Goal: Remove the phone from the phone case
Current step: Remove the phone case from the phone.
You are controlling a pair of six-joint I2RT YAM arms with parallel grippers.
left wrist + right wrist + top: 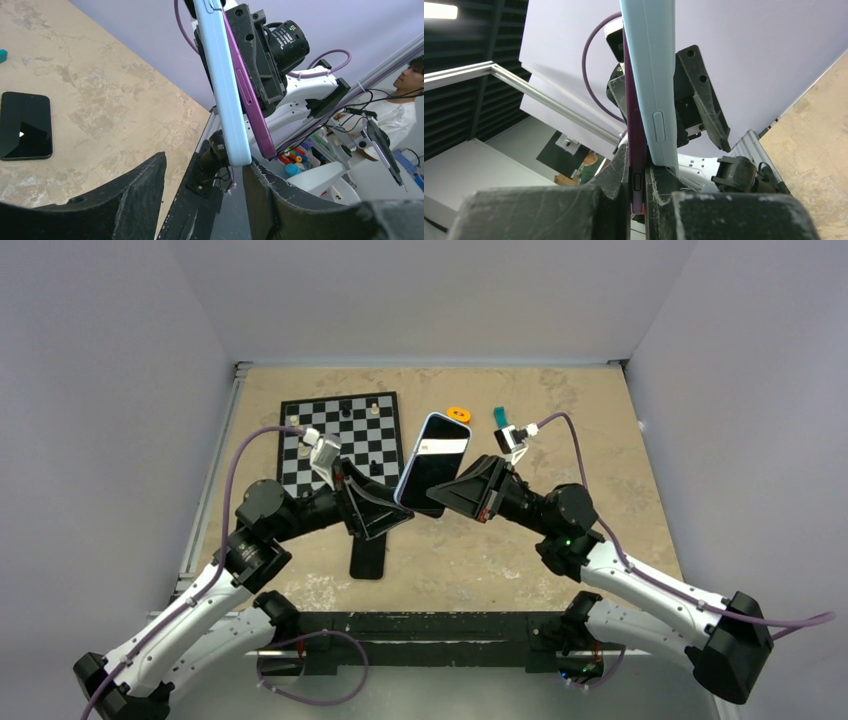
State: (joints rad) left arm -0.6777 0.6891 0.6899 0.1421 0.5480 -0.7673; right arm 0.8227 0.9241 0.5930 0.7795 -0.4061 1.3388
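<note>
While partly cased, phone sits between right fingers.

no readable text, labels or numbers

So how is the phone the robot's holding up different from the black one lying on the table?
The lifted phone is up in the air, tilted; the black phone lies flat on the table. The lifted phone wears a light blue case; the black phone looks plain black. The lifted phone's screen shows a bright band; the black phone's is dark. Both are slim rectangles.
</note>
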